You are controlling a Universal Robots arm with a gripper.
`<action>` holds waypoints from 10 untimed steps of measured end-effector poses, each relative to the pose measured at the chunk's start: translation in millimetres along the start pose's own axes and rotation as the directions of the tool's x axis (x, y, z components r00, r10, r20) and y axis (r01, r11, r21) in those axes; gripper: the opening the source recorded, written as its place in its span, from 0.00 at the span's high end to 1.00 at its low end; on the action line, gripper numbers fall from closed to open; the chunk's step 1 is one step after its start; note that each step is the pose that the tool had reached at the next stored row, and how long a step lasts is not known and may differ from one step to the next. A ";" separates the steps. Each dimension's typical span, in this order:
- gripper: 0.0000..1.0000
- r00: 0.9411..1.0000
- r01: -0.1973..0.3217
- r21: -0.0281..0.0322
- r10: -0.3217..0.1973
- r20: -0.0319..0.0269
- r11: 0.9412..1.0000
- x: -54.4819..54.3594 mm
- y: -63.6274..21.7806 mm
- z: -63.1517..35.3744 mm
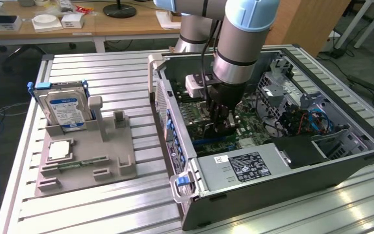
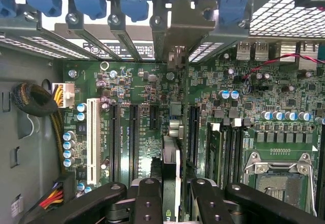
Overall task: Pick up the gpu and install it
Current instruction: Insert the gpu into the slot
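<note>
Green circuit board lies right under the gripper [image 2: 171, 196], whose fingers are clamped on the card [image 2: 171, 163], holding it edge-down over the motherboard [image 2: 142, 127] inside the computer case [image 1: 369, 146]. Keeping the card upright and lined with its slot seems key.

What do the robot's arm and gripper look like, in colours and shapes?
The arm is a thick round tube, silver-grey, with light blue caps at the joints and a black ring near the wrist. A white box with a cable sits beside the wrist. The gripper is black; in the wrist view its linkage bars are black, with round pivot screws.
</note>
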State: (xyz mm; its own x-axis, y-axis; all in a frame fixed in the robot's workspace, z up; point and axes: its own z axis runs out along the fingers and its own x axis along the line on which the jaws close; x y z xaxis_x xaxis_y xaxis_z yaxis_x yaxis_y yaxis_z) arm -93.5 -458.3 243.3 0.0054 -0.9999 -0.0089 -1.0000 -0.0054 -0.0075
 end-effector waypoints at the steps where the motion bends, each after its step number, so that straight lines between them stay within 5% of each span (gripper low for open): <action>1: 0.73 1.000 0.000 0.000 0.000 0.000 1.000 0.0 0.0 0.0; 10: 0.73 1.000 0.000 0.000 0.000 0.000 1.000 0.1 0.0 3.7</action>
State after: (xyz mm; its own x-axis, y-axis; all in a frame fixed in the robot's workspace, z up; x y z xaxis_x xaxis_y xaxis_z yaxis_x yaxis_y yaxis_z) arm -93.5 -458.3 239.6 0.0054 -0.9999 -0.0087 -1.0000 -0.0054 -0.0075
